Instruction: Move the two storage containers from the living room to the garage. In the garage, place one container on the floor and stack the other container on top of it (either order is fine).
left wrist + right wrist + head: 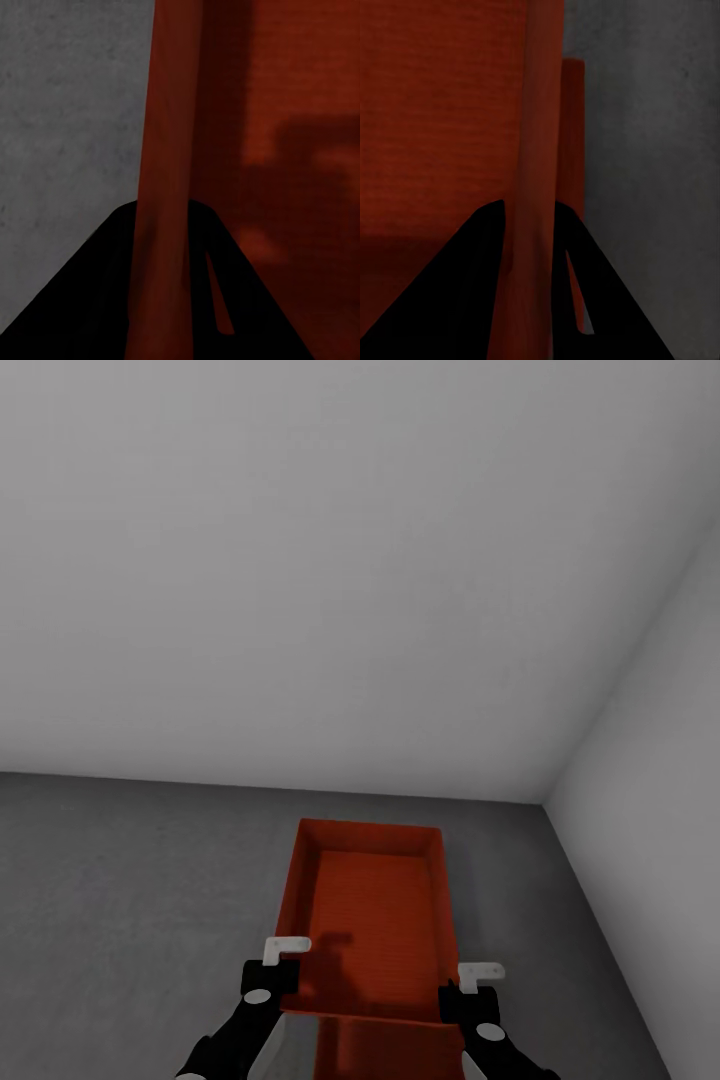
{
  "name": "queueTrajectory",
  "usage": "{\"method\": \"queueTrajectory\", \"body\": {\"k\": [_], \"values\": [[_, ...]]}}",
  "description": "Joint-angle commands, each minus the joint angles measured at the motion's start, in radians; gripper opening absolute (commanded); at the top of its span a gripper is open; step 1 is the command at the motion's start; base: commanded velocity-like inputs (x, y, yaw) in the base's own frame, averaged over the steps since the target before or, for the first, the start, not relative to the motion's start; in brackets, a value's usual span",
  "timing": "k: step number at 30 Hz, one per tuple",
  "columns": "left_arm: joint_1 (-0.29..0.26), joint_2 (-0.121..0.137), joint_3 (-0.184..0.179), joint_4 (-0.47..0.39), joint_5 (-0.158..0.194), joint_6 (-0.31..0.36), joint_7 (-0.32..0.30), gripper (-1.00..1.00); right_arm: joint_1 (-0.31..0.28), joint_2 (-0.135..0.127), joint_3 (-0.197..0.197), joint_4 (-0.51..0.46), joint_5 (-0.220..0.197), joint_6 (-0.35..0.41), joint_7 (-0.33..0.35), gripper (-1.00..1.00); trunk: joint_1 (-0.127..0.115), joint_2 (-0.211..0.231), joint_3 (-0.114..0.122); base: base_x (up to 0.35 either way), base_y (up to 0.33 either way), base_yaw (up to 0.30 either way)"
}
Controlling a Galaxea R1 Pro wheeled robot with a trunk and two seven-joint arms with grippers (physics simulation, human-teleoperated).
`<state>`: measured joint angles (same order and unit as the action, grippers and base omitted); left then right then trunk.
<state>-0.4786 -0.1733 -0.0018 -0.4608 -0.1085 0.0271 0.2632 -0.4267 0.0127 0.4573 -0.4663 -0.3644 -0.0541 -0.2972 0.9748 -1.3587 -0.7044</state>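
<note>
Two grippers, left (pixel 272 978) and right (pixel 470 992), clamping opposite long walls of the upper storage container (pixel 372 920), one wall pinched between each pair of fingers, probably for keeping it level during stacking. Just below, a sliver of the second container (pixel 385 1050) peeking out, apparently sitting on the garage floor (pixel 120 900). Beyond, facing a bare white wall corner (pixel 545 800).

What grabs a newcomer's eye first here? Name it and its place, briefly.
The orange-red storage container stands out, held between the left gripper and right gripper, each clamped on a side wall, over the dark grey floor. Below its near edge a second container peeks out. Behind, bare white walls meet in a corner on the right.
</note>
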Motion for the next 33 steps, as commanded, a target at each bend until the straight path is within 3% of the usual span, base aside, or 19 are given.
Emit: {"method": "queueTrajectory", "body": {"k": [1,33], "values": [[-0.002,0.000,0.008,0.002,0.004,0.004,-0.032,-1.00,0.000,-0.017,0.011,0.089,0.004,-0.007,-0.019,-1.00,0.000,0.000,-0.001,0.192,0.000,0.000],[-0.002,0.000,0.008,0.002,0.004,0.004,-0.028,-1.00,0.000,-0.017,0.010,0.089,0.004,-0.010,-0.019,-1.00,0.000,0.000,-0.001,0.016,0.000,-0.001]]}}
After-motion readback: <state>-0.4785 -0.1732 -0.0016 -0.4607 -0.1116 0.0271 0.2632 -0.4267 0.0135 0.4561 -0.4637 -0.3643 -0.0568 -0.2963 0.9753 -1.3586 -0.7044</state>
